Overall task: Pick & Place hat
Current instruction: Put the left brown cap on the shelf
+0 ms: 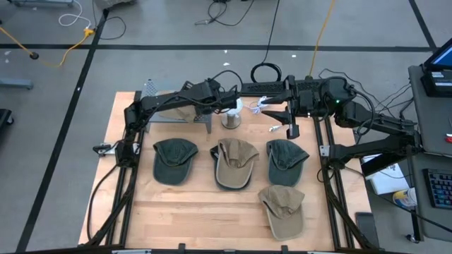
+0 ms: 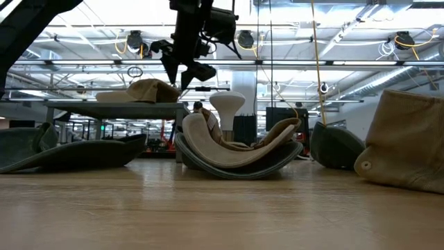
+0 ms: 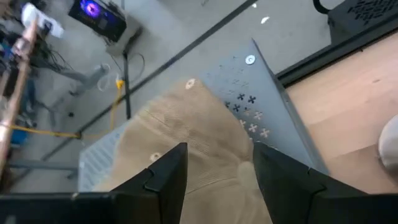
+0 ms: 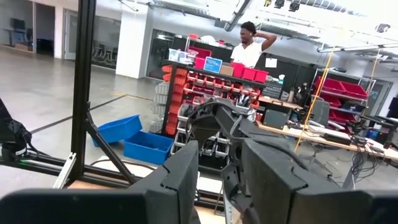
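You've got a light wood table (image 1: pixel 198 212). Front row, left to right: dk green hat (image 1: pixel 174 159), tan hat (image 1: pixel 235 162) nested on a green one, dk green hat (image 1: pixel 286 160). Second tan hat (image 1: pixel 284 209) nearer the front edge, right side. Back: perforated metal stand (image 1: pixel 185 118) w/ tan hat (image 3: pixel 186 149) on top; white pedestal (image 1: pixel 232 116) beside it.

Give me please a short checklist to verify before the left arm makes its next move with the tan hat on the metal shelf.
1. Tan hat lies on the metal shelf: ok.
2. Left gripper is over the hat with fingers open, nothing between them: ok.
3. Hat is fully released, no finger touching it: cannot tell.
4. Right gripper is raised clear of the left arm: ok.
5. Five hats remaining on the table, none hanging over its edge: ok.
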Tool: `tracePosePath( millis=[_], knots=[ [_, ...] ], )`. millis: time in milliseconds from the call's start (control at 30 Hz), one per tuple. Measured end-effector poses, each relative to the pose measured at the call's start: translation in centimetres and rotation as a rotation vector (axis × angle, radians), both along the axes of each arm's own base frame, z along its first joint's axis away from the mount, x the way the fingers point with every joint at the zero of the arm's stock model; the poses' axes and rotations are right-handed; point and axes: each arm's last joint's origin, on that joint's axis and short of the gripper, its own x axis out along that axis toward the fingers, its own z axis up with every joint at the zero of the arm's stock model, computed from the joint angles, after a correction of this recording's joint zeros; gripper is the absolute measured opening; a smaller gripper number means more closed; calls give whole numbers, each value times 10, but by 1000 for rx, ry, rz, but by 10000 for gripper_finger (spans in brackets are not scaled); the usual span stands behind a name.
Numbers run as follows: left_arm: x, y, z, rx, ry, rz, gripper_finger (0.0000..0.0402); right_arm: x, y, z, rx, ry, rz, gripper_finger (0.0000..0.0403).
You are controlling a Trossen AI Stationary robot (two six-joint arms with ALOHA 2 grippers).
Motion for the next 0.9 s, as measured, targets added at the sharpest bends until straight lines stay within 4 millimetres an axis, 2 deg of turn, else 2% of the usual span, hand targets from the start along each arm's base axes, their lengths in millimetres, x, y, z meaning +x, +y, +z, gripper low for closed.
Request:
tracePosePath(
  millis=[133, 400, 600, 900],
  knots=[
    [5, 0, 0, 14, -48, -5, 186, 0, 0, 0, -2, 3, 0, 118],
    [2, -1, 0, 8, -8, -7, 186, 0, 0, 0, -3, 3, -1, 118],
    [-1, 0, -20, -12, 18, 29, 186, 0, 0, 0, -3, 3, -1, 119],
    [-1, -5, -29, -58, -8, 42, 186, 0, 0, 0, -4, 3, -1, 119]
  ],
)
